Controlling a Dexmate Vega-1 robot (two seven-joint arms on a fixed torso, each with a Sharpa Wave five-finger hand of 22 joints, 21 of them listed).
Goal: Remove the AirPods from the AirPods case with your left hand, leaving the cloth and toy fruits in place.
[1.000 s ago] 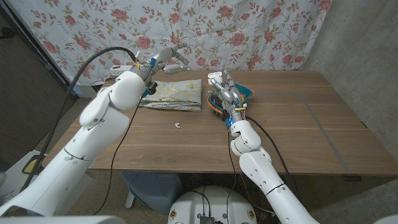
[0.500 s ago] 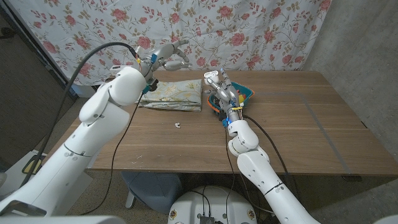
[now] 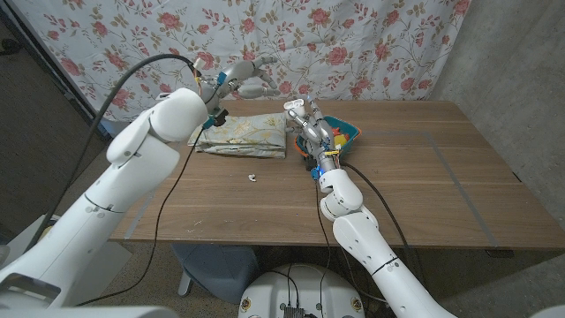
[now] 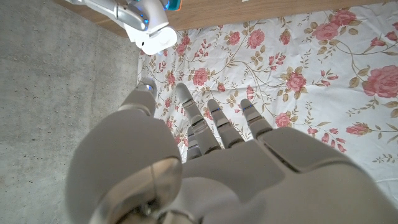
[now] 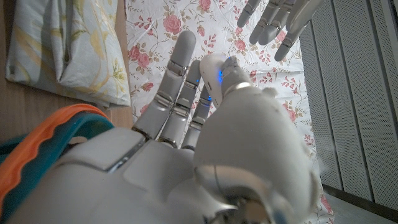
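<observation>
My right hand (image 3: 309,125) holds a white AirPods case (image 3: 294,106) up above the table, beside the folded floral cloth (image 3: 247,132). The right wrist view shows the case (image 5: 211,65) pinched between that hand's thumb and fingers (image 5: 177,74). My left hand (image 3: 245,78) hovers above the table's back edge, left of the case, with fingers spread and nothing in them. It also appears in the right wrist view as the left hand (image 5: 280,18), apart from the case. A small white earbud (image 3: 252,177) lies on the wood in front of the cloth.
A teal basket with an orange rim (image 3: 351,132) sits behind my right hand, its contents mostly hidden. A rose-print curtain (image 3: 371,44) hangs behind the table. The table's right half is bare wood (image 3: 441,177).
My left hand has moved right along the back edge, closer to the case. My right hand has shifted slightly left and farther back with the case.
</observation>
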